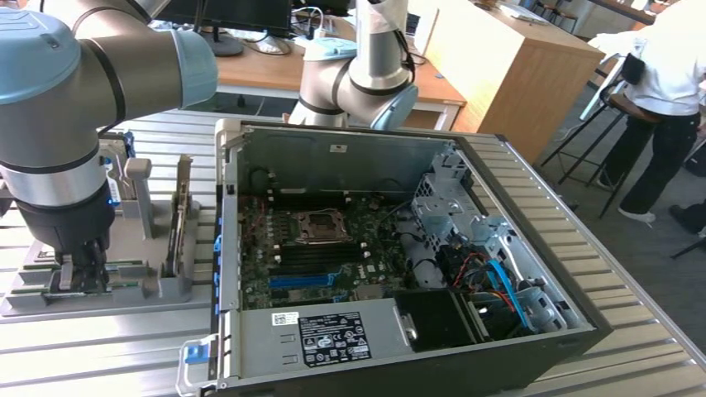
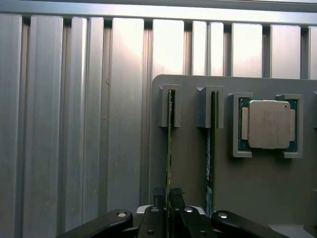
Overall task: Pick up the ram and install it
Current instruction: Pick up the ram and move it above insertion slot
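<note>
Risk: a skewed lift could jam the ram (image 2: 170, 134) in its slot or drag the holder (image 2: 190, 163) along; an off-centre grip could let it slip.
Gripper (image 2: 168, 196): fingers (image 2: 159, 194) narrow, apparently clamped on both faces of the ram, which stands on edge in the slot nearest the holder's edge.
Beyond: second stick (image 2: 213, 129); processor (image 2: 268, 124).

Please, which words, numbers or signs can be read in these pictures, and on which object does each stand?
Nothing can be read clearly.
Black label on the power supply: print too small.
White sticker beside it: too small.
Processor chip: faint marks, unreadable.
</note>
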`<action>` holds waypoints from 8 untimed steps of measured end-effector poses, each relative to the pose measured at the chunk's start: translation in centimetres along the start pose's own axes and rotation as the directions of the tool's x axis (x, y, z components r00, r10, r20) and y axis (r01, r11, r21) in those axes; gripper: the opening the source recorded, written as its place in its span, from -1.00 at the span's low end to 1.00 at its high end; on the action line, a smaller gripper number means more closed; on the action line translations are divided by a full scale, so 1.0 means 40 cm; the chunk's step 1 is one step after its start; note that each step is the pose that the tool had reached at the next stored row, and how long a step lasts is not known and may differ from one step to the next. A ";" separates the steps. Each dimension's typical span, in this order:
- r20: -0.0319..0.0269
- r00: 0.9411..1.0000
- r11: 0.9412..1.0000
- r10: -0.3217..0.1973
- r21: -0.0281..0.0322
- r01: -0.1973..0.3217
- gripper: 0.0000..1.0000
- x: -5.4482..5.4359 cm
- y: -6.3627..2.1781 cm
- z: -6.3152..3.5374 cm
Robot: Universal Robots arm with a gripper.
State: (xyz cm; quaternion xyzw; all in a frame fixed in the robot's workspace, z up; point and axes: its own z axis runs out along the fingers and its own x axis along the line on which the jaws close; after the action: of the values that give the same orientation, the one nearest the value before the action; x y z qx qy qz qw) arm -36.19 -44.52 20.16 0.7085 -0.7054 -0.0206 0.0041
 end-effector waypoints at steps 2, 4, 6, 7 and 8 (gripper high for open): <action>0.000 1.000 1.000 0.000 0.000 0.000 -0.62 0.000 0.000 0.000; 0.000 1.000 1.000 0.000 0.000 0.000 -0.77 0.000 0.000 0.000; 0.000 1.000 1.000 0.000 0.000 0.000 -0.77 0.000 0.000 0.000; 0.000 1.000 1.000 0.000 0.000 0.000 -0.77 0.000 0.000 0.000; 0.000 1.000 1.000 0.000 0.000 0.000 -0.77 0.000 0.000 0.000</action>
State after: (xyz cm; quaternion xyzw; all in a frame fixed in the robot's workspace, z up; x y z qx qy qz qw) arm -36.19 -44.52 20.16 0.7085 -0.7054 -0.0206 0.0042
